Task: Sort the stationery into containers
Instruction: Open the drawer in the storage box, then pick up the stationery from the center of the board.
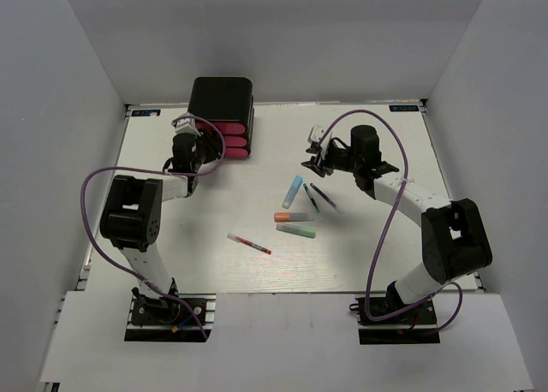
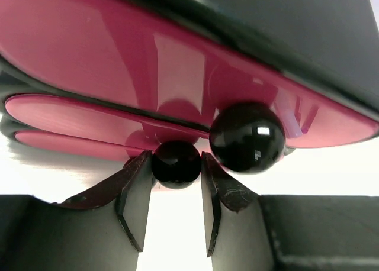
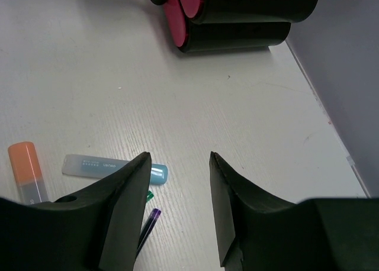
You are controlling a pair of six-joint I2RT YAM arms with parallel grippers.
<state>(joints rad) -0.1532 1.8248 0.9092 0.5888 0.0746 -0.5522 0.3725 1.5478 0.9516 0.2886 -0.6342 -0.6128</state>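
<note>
The black cabinet (image 1: 221, 97) with three pink drawers (image 1: 236, 140) stands at the back left. My left gripper (image 1: 208, 145) is at the drawer fronts. In the left wrist view it (image 2: 175, 157) is shut on a black round knob (image 2: 176, 167), with a second knob (image 2: 247, 136) to the right. My right gripper (image 1: 310, 163) is open and empty above the table. Below it lie a light-blue highlighter (image 1: 293, 191), an orange highlighter (image 1: 292, 216), a green highlighter (image 1: 296, 230), two dark pens (image 1: 316, 197) and a red-and-clear pen (image 1: 249, 243). No eraser shows.
The right wrist view shows the light-blue highlighter (image 3: 98, 164), the orange highlighter (image 3: 26, 170) and a pen tip (image 3: 151, 216) by the left finger, with the cabinet (image 3: 249, 16) far off. Grey walls enclose the white table (image 1: 377, 255) on three sides.
</note>
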